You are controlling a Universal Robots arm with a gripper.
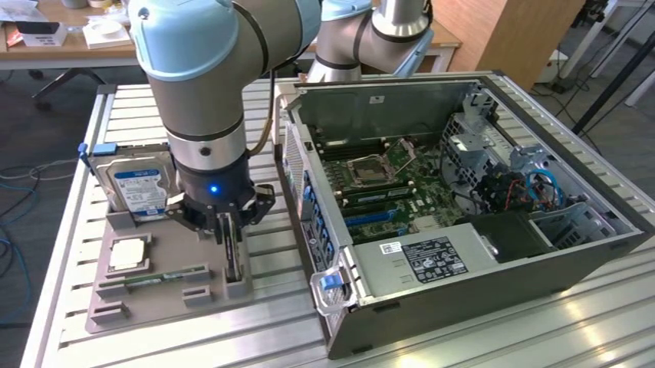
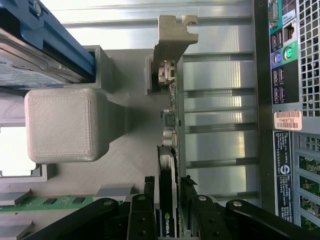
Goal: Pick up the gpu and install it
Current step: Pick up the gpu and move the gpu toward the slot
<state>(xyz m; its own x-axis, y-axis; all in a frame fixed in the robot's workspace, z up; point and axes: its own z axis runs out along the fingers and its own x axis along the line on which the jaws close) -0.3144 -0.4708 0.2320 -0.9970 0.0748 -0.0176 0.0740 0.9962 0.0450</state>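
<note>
The gpu stands on edge in a slot of the grey holder tray, at the tray's side nearest the computer. In the wrist view the gpu is a thin dark card seen edge-on, with its pale metal bracket at the far end. My gripper is lowered straight onto it. The gripper is part open around the gpu, one fingertip beside each face. The card still sits in the holder.
The open computer case lies to the exterior view's right, motherboard and blue slots exposed; its rear panel is close beside the gpu. The tray also holds a hard drive, a processor and a green memory stick.
</note>
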